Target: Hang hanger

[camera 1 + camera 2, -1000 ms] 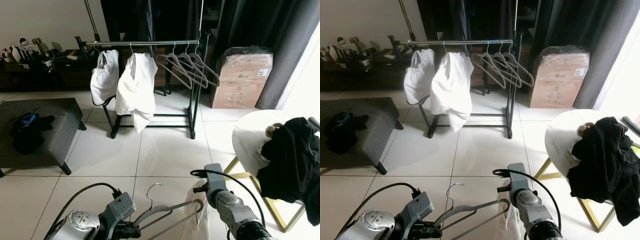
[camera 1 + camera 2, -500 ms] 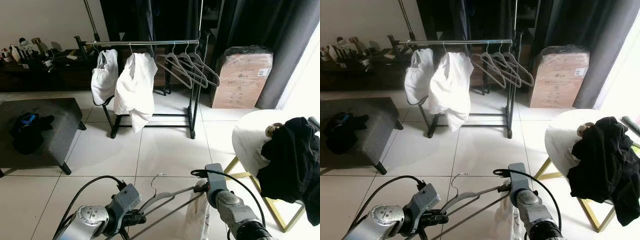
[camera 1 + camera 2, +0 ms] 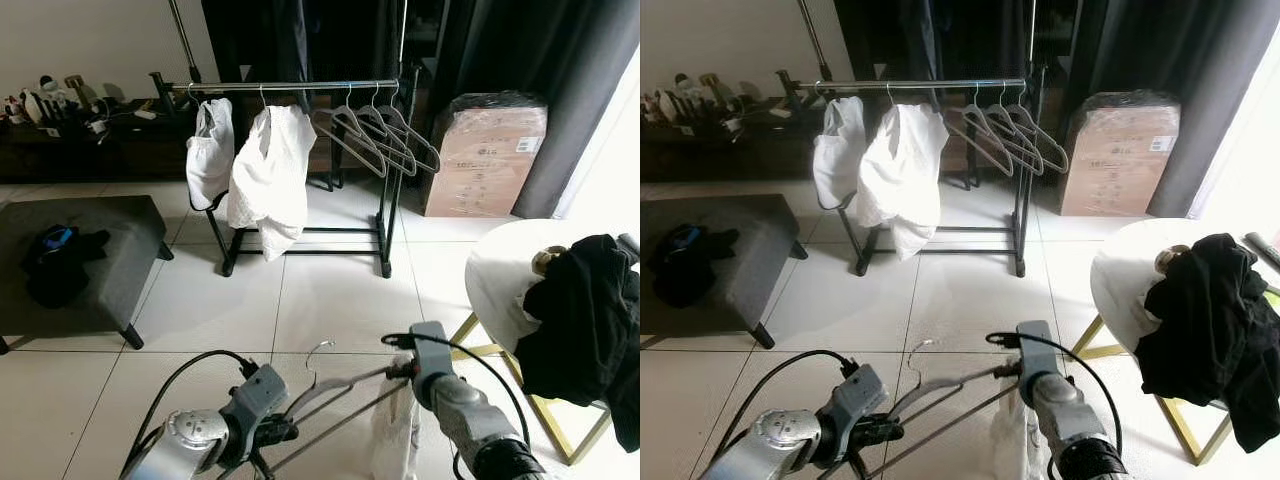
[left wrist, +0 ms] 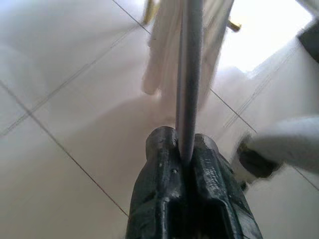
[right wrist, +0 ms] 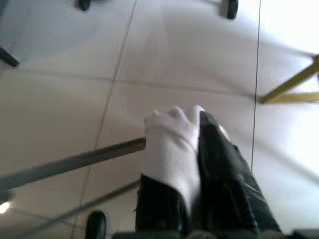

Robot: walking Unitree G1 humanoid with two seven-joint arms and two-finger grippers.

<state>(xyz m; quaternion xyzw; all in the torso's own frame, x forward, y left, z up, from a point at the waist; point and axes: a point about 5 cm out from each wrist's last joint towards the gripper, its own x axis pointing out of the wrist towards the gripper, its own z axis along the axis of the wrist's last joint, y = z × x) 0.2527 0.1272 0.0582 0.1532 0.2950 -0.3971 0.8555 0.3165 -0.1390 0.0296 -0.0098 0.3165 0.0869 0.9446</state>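
Black metal clothes rack [image 3: 390, 170] stands well ahead across the tiles. Low before the robot, a grey hanger [image 3: 335, 385] is clamped in the left gripper [image 4: 185, 149]; the right gripper [image 5: 192, 144] pinches white cloth [image 5: 172, 144].

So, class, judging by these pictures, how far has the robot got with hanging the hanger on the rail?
Done: two white garments and empty hangers already hang on the rack. In hand: the left gripper is clamped on a grey hanger, and the right gripper pinches white cloth at its other end. Left: crossing the tiled floor to the rack and hooking it on.
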